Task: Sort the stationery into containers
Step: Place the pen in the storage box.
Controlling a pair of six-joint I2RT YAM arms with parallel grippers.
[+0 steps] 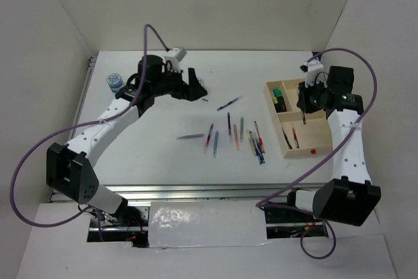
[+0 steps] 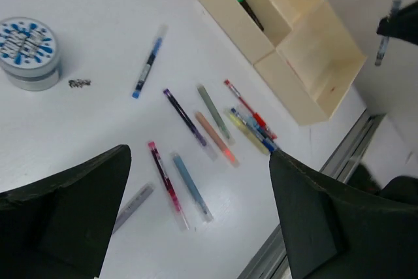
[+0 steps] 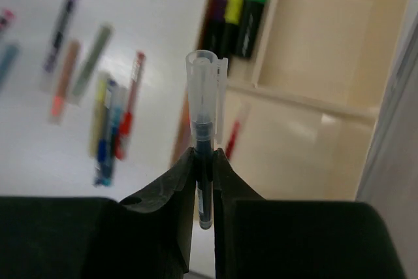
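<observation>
The right jaws are clenched on a dark blue pen with a clear cap [image 3: 204,115]: the two fingers [image 3: 171,191] pinch its barrel from either side, and the capped end sticks out well past their tips. The held pen hangs in the air over the pale wooden tray [image 1: 302,150], which sits at the right edge of the worktop [image 1: 150,161], and it does not touch the tray. From the right wrist it lines up with the divider between the compartment of highlighters [image 3: 236,17] (purple, yellow and green caps, lying side by side) and the longer compartment nearer the arms, where a red pen [image 3: 234,136] already lies. The left jaws are released and spread wide, grasping nothing; they hover over the far half of the worktop, left of its middle, with each dark finger [image 2: 72,213] well apart from any stationery. A loose blue pen [image 1: 230,103] lies on the worktop just to the right of them. Closer to the near edge, around the middle of the worktop, the other loose pens lie scattered: a grey one [image 2: 134,204], a pink-red one [image 2: 163,178], a light blue one [image 2: 191,187], a purple one [image 2: 186,119], an orange one [image 2: 215,138], a grey-green one [image 2: 214,112], and a tight bundle of yellow, blue and red pens [image 1: 257,142] nearest the tray. A round blue-white pot [image 1: 115,82] stands near the far left corner, well apart from both jaws
</observation>
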